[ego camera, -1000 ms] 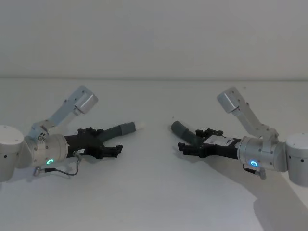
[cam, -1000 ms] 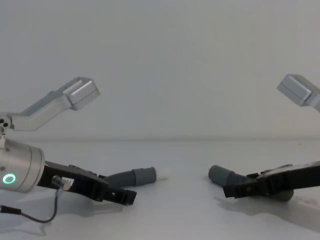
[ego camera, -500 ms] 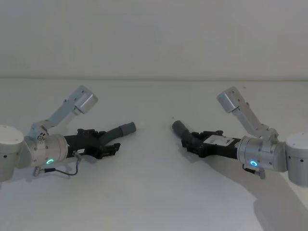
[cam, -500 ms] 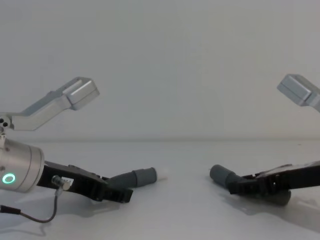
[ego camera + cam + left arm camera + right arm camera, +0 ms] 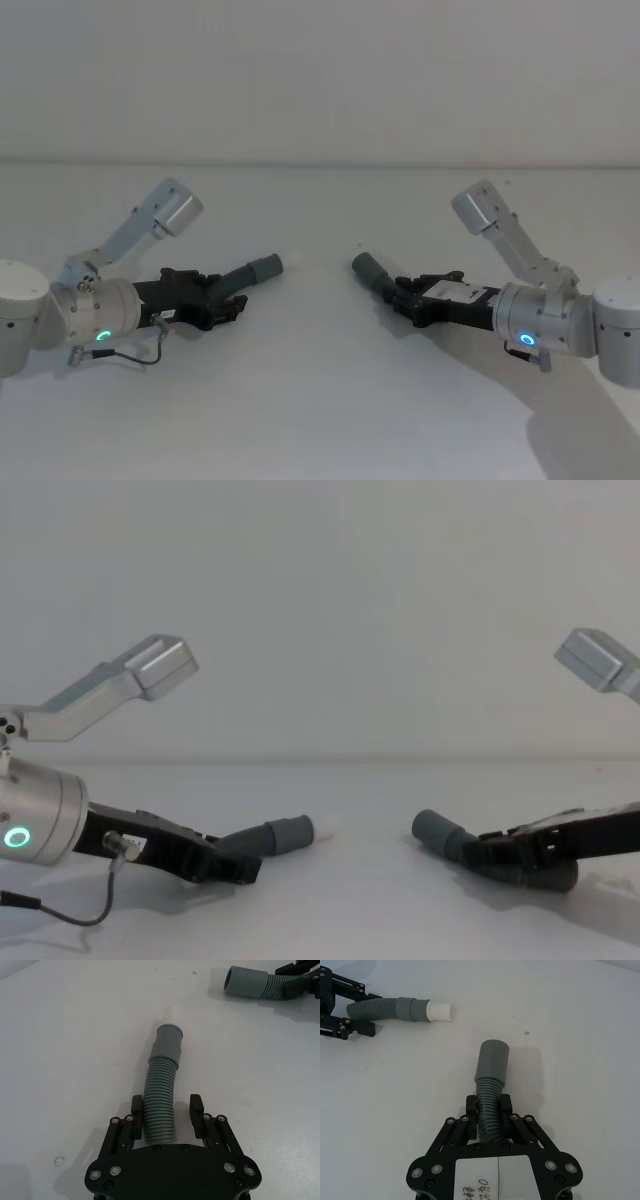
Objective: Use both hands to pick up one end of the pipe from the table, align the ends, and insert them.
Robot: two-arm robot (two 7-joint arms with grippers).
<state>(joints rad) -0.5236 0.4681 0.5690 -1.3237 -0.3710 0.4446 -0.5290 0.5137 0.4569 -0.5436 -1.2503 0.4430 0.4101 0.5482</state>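
Two dark grey corrugated pipe pieces lie on the white table (image 5: 320, 400). The left piece (image 5: 250, 272) has a cuff with a whitish tip (image 5: 440, 1011) pointing to the middle. My left gripper (image 5: 165, 1106) straddles its ribbed part; one finger (image 5: 135, 1110) touches it and the other stands a small gap away, so it is open. The right piece (image 5: 372, 270) has a plain cuff (image 5: 493, 1062). My right gripper (image 5: 489, 1105) is shut on its ribbed part just behind the cuff. The two ends face each other, well apart.
Silver arm links rise behind each gripper, one on the left (image 5: 165, 212) and one on the right (image 5: 485, 210). A thin cable (image 5: 135, 355) hangs under the left wrist. A plain wall (image 5: 320, 80) stands at the back of the table.
Both grippers' fingers have drawn inward. The right one has closed onto its pipe piece, whose cuff shifted slightly. The left fingers have narrowed around theirs.
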